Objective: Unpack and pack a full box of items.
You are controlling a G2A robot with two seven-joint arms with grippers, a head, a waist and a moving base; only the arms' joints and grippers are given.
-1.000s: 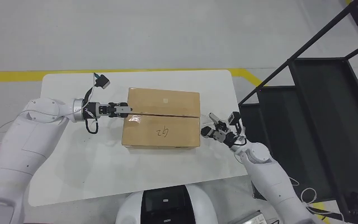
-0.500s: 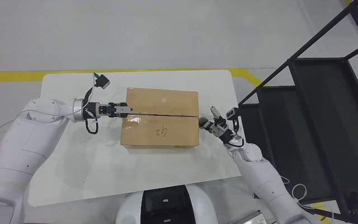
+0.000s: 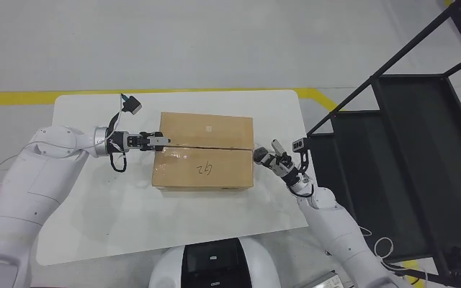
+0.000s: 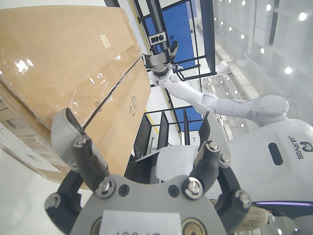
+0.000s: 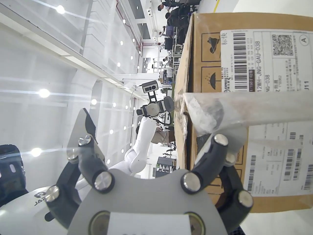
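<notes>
My left claw [image 3: 163,140] spread wide, one finger at the closed box [image 3: 204,150] top seam; right claw [image 3: 261,154] wide too, finger against box end

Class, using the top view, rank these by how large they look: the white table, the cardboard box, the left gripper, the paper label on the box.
1. white table
2. cardboard box
3. left gripper
4. paper label
No two look close.

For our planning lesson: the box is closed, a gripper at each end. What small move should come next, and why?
Probably the right gripper should close on the loose tape at the box end and pull it: the box is shut, and the open right gripper sits at the far end.
</notes>
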